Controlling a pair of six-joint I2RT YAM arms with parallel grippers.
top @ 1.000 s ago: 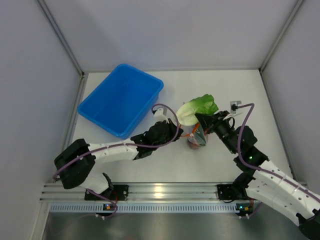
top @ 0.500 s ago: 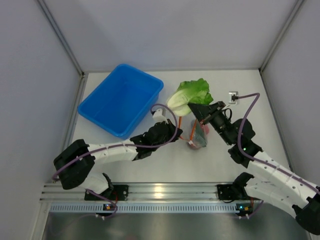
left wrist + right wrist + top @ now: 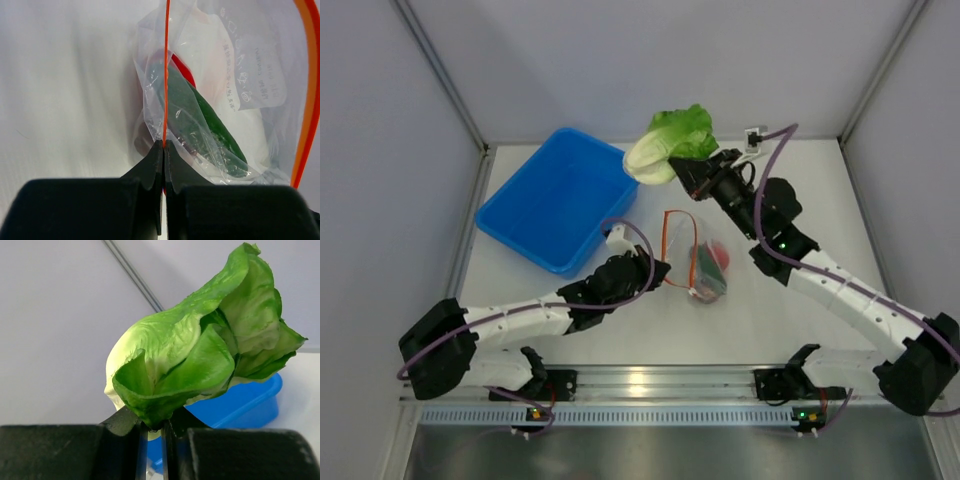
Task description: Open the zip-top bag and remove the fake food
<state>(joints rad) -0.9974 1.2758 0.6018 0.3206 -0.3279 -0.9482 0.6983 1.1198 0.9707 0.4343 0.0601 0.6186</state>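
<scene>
The clear zip-top bag (image 3: 698, 255) lies on the table, its orange-red zipper mouth open. My left gripper (image 3: 653, 272) is shut on the bag's zipper edge; in the left wrist view (image 3: 164, 144) the orange strip runs up from between its shut tips. Inside the bag I see a dark green cucumber (image 3: 207, 125), a red pepper (image 3: 184, 72) and a dark round piece (image 3: 142, 142). My right gripper (image 3: 692, 170) is shut on a leaf of the green-white lettuce head (image 3: 667, 143), held high near the blue bin's far corner. The lettuce (image 3: 200, 347) fills the right wrist view.
A blue plastic bin (image 3: 560, 197) stands at the back left; it also shows behind the lettuce in the right wrist view (image 3: 240, 407). Grey walls enclose the table on three sides. A metal rail (image 3: 650, 385) runs along the near edge.
My right gripper has lifted the lettuce out of the bag and carried it up and left, toward the bin's far corner. The bag has settled flatter, its mouth wider. My left gripper slid slightly back.
</scene>
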